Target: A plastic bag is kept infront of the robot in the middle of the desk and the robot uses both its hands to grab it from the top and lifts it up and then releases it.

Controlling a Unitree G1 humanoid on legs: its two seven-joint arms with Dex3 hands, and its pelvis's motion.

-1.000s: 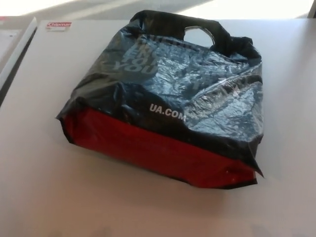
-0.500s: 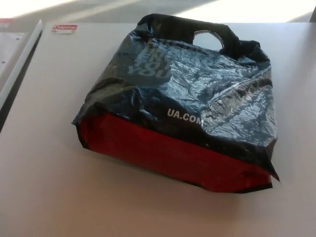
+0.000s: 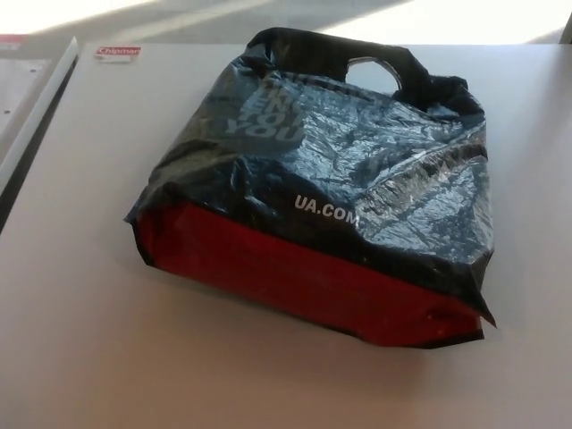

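— In the middle of the counter (image 3: 80, 357), what lies there?

— A plastic bag (image 3: 340, 170), flat on its side. Its upper face is dark, glossy and wrinkled, with "UA.COM" in white letters near the middle and larger faint lettering toward the far left part. A red band (image 3: 304, 281) runs along its near side, facing the counter's near edge.

— Which way does its top point?

— Toward the far edge. The cut-out handle (image 3: 374, 71) sits there, an oval opening through which the pale counter shows. The bag lies slightly askew, its near right corner reaching closer to the near edge than its near left corner.

— And the robot's hands?

— Neither the left hand nor the right hand shows anywhere in the head view, so whether their fingers are spread or pressed together cannot be told. Nothing touches the bag.

— Anything else around it?

— A small white label with red lettering (image 3: 118, 53) sits near the far left corner of the counter, well apart from the bag. Beyond the left edge there is a dark gap, then another pale surface (image 3: 22, 85).
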